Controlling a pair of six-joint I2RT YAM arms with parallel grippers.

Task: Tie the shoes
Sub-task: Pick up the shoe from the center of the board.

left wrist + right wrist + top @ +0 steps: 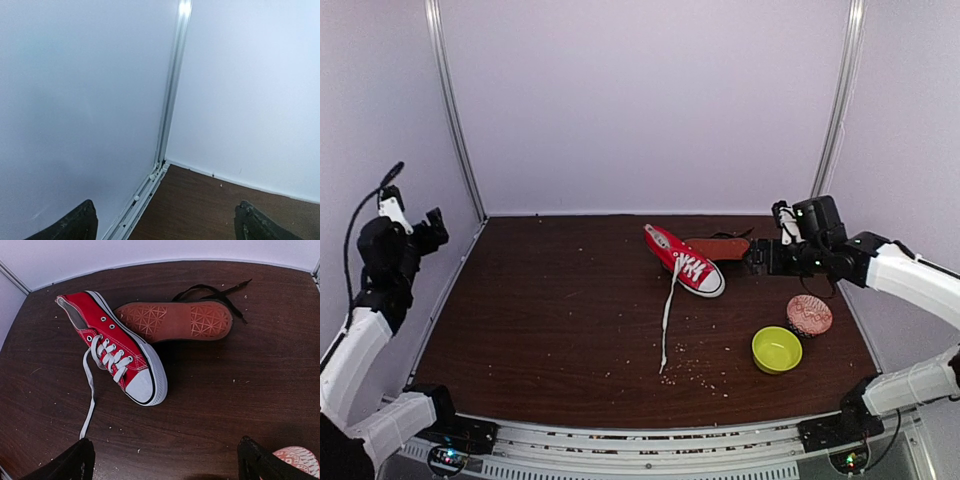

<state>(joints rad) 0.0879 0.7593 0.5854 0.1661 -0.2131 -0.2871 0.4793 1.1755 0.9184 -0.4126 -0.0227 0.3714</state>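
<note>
white arms, black joints

Soft, even light with faint shadows, glare on the corner post, and wide-angle bending at edges.

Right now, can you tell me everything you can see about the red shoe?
The red shoe is a small sneaker that looks like canvas, with a white toe cap, a white sole edge with a dark stripe, and white laces through metal eyelets. It is untied: one long lace trails loose across the brown table. Its toe points to the near right. Its side seems to touch the black shoe, which shows its reddish sole.
</note>
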